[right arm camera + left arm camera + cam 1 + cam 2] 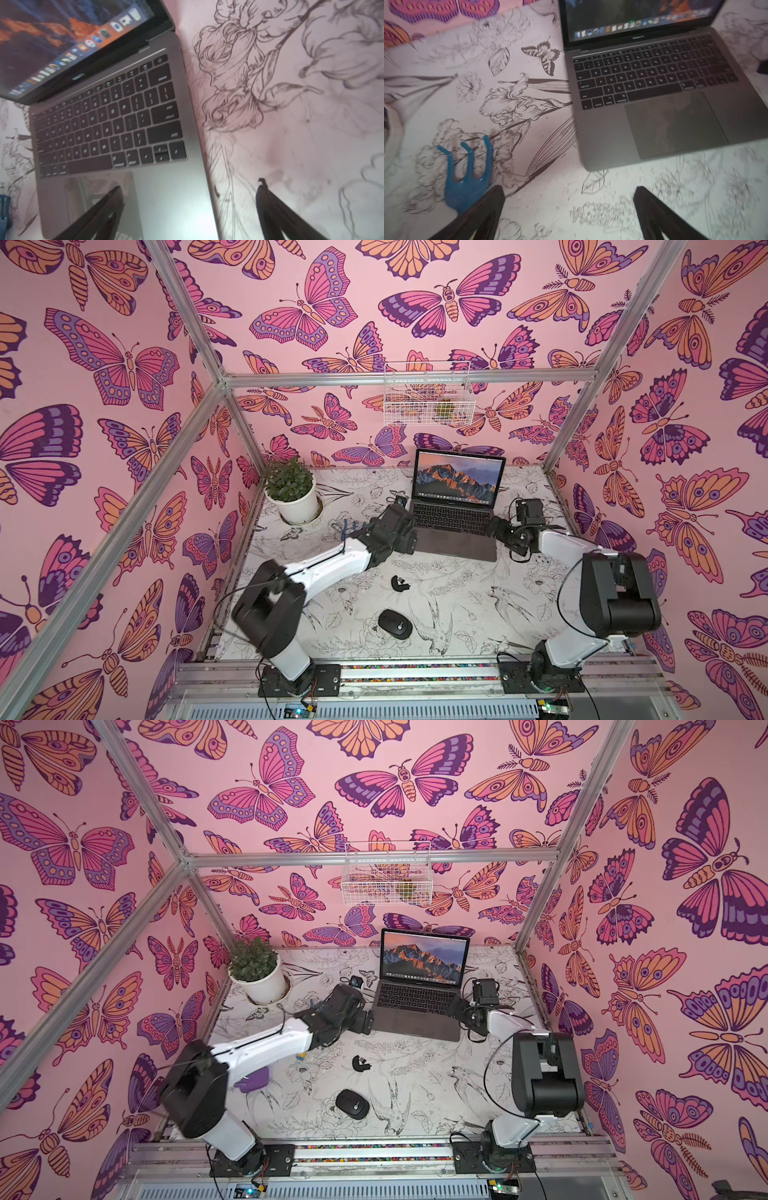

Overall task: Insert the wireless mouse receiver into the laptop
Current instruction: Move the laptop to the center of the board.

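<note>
Centrally, toward the far side of the white table printed with black flower and bird drawings [465, 614], stands the slim dark-grey metal laptop [455, 545] with its lid up, black keyboard and large trackpad showing, and an orange mountain wallpaper lit on the screen. The small black oval wireless mouse [395, 624] with a pale round logo lies on the near part of the table, well apart from the laptop and from both arms. A small curved black piece [400, 584] lies between mouse and laptop, touching neither. The receiver itself cannot be made out in any view. The left gripper [569, 188] hangs just left of the laptop's near-left corner, its two dark fingers spread wide over bare table with nothing between them. A blue plastic three-pronged fork-shaped piece [467, 172] lies flat on the table beside one of those fingers. The right gripper [190, 185] sits at the laptop's right edge, likewise spread wide and empty: one finger is over the grey palm rest, the other over the table, so the edge runs between them. A green plant in a white pot [291, 493] stands at the far left corner, and a white wire basket [428, 406] hangs on the butterfly-patterned back wall above the laptop.
</note>
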